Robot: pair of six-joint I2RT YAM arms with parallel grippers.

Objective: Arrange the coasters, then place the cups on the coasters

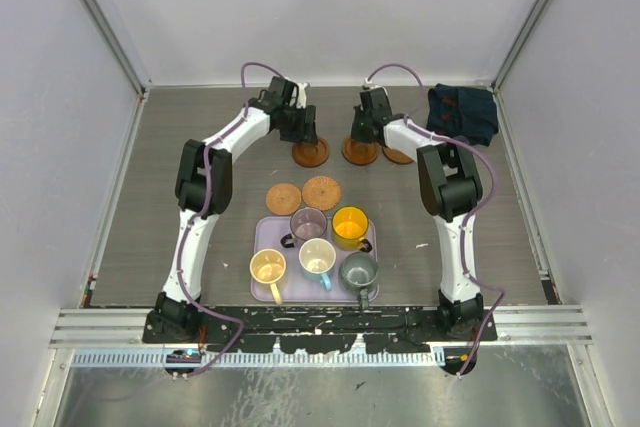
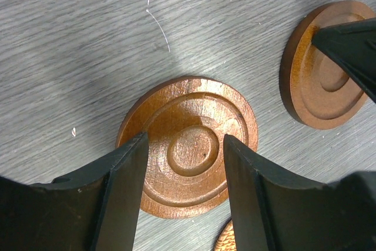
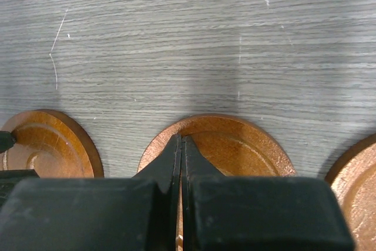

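A lavender tray (image 1: pixel 265 230) carries all five cups (image 1: pixel 317 258). Beyond its far edge lie five coasters (image 1: pixel 321 191): two just beside it, three farther off. My left claw (image 2: pixel 185 142) hangs spread astride the leftmost far coaster (image 2: pixel 188 145). My right claw (image 3: pixel 180 142), pressed together, points down on the middle far coaster (image 3: pixel 235 145). A push could skid that disc into its neighbour.

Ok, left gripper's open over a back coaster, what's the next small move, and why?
Probably slide the middle far coaster left with the right gripper, keeping the left gripper still: its jaws stand open over a coaster lying flat, nothing held, and two other coasters wait near the tray.
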